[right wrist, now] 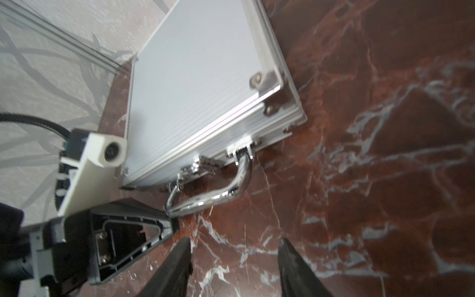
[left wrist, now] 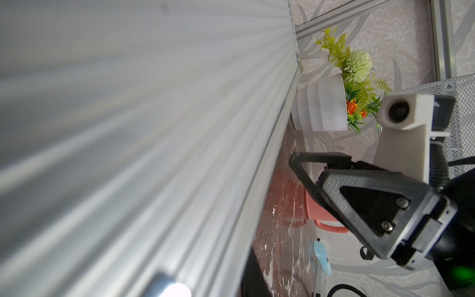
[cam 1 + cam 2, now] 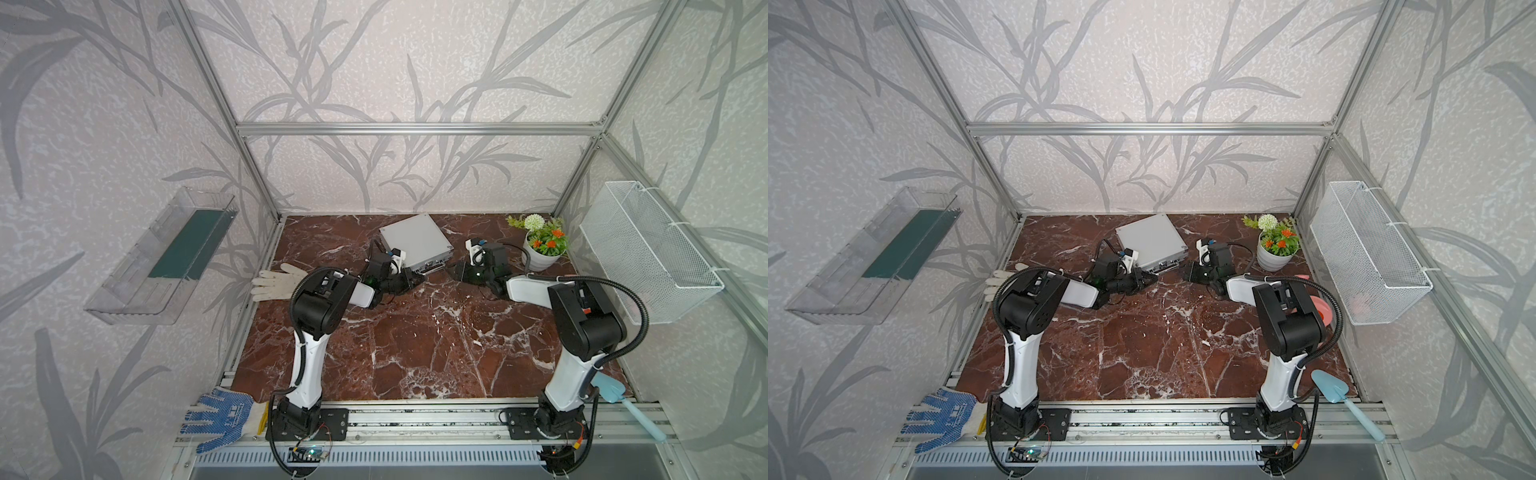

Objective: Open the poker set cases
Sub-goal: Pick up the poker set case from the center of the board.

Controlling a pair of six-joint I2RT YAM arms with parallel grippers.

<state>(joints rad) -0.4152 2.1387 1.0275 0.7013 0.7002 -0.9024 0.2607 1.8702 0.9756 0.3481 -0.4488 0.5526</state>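
While the left gripper (image 3: 417, 277) is clenched shut at the chrome handle (image 1: 218, 198), hold on it not discernible, right gripper (image 1: 235, 241) released, jaws apart over marble tabletop (image 3: 415, 353), closed silver poker set case (image 3: 415, 239) flat at twelve o'clock, flowerpot (image 3: 540, 257) at two o'clock.

case (image 1: 195, 77): ribbed silver metal, matt | handle (image 1: 218, 195): chromed metal, glossy | table (image 3: 415, 345): marble-look, smooth, glossy | basket (image 3: 648, 249): painted wire mesh | glove (image 3: 220, 415): knit cloth, dotted | pot (image 2: 318, 108): ribbed, matt, maybe plastic
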